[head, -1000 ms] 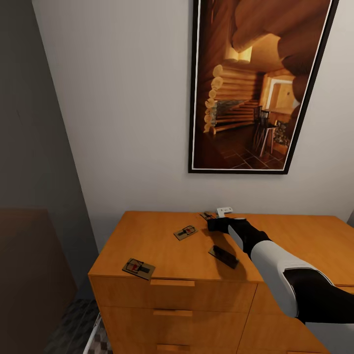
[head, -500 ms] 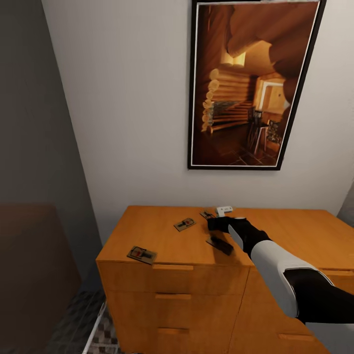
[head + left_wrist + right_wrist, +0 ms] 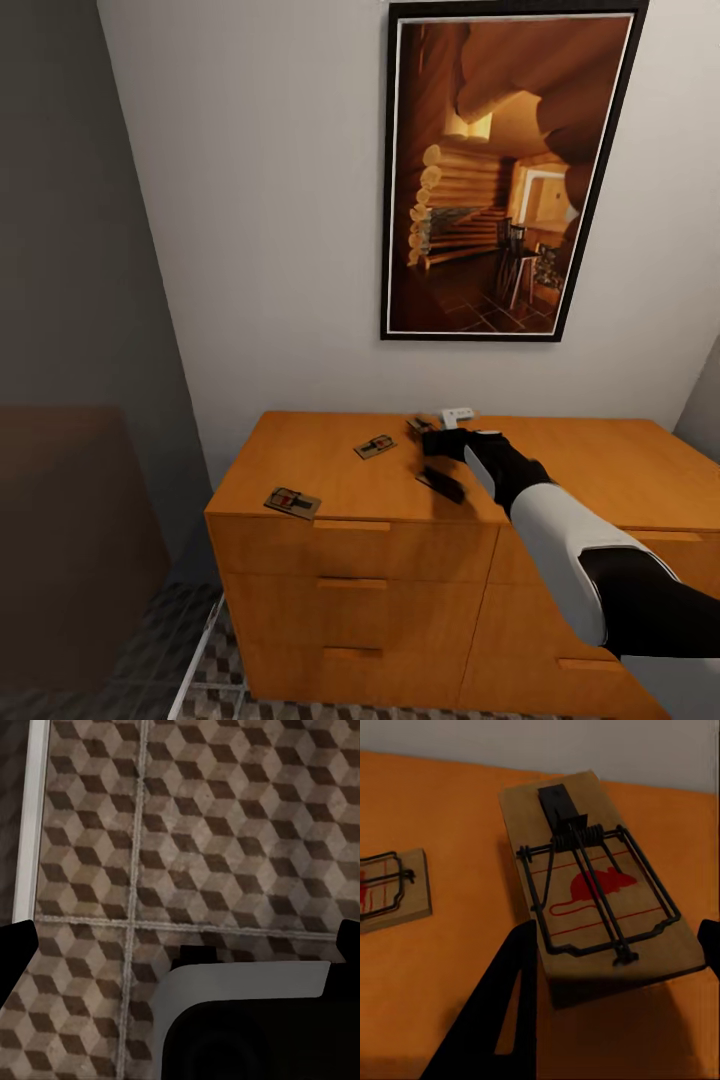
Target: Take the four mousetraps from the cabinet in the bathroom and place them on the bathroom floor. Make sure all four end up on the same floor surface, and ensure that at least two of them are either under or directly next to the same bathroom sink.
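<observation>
The cabinet [image 3: 330, 470] carries the mousetraps on its flat top. One mousetrap [image 3: 292, 501] lies at the front left edge, a second mousetrap [image 3: 375, 446] sits mid-left, and a third [image 3: 441, 484] lies dark in my right arm's shadow. My right gripper [image 3: 437, 440] is near the back wall, shut on the fourth mousetrap [image 3: 600, 892]. That trap is tilted and raised a little off the cabinet top [image 3: 450, 967]. My left gripper [image 3: 180, 937] hangs open over the bathroom floor [image 3: 225, 832] with nothing between its fingers.
A large framed picture [image 3: 490, 170] hangs on the wall above the cabinet. A dark brown block [image 3: 70, 540] stands at the left. Patterned floor [image 3: 200, 690] and a white strip [image 3: 30, 817] lie in front of the cabinet. My own base [image 3: 247, 1020] sits below the left gripper.
The whole head picture has shifted, showing more of the drawers and floor: the camera moved. The right gripper keeps its hold on the trap; the other traps stay in place.
</observation>
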Controlling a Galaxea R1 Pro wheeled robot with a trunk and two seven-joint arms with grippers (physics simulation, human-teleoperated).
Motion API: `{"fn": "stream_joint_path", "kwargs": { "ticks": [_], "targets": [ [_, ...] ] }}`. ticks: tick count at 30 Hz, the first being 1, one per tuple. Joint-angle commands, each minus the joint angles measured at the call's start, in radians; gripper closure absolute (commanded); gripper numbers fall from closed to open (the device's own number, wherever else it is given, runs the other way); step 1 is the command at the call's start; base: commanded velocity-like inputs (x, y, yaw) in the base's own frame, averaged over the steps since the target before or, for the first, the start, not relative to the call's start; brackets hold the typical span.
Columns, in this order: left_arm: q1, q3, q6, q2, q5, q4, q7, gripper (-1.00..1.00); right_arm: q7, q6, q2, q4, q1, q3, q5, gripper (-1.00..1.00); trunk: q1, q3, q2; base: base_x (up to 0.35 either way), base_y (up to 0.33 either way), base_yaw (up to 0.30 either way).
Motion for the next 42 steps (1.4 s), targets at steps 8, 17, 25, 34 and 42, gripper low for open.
{"fn": "stream_joint_path", "kwargs": {
  "ticks": [8, 17, 25, 34, 42],
  "targets": [
    [0.001, 0.003, -0.001, 0.0, 0.0, -0.002, 0.0, -1.0, 0.003, 0.123, -0.002, -0.156, 0.0, 0.004, 0.003, 1.0, 0.0, -0.001, 0.0, -0.001, 0.0, 0.0],
    [0.001, 0.002, -0.001, 0.0, 0.0, -0.002, 0.0, -1.0, 0.002, 0.205, -0.001, -0.23, 0.0, 0.004, 0.003, 1.0, 0.0, -0.001, 0.0, 0.0, 0.0, 0.0],
    [0.001, 0.002, -0.001, 0.0, 0.0, -0.002, 0.0, -1.0, 0.001, 0.236, 0.001, -0.234, -0.001, 0.004, 0.003, 1.0, 0.0, -0.001, 0.0, -0.069, 0.0, 0.0],
    [0.001, 0.003, -0.001, 0.0, 0.0, -0.002, 0.0, -1.0, -0.001, 0.243, 0.001, -0.235, -0.001, 0.004, 0.003, 1.0, 0.0, -0.001, 0.0, -0.305, 0.0, 0.0],
    [0.001, 0.003, -0.001, 0.0, 0.0, -0.002, 0.0, -1.0, -0.002, 0.244, 0.001, -0.235, -0.001, 0.004, 0.004, 1.0, 0.0, -0.001, 0.0, -0.334, 0.0, 0.0]
  ]
}}
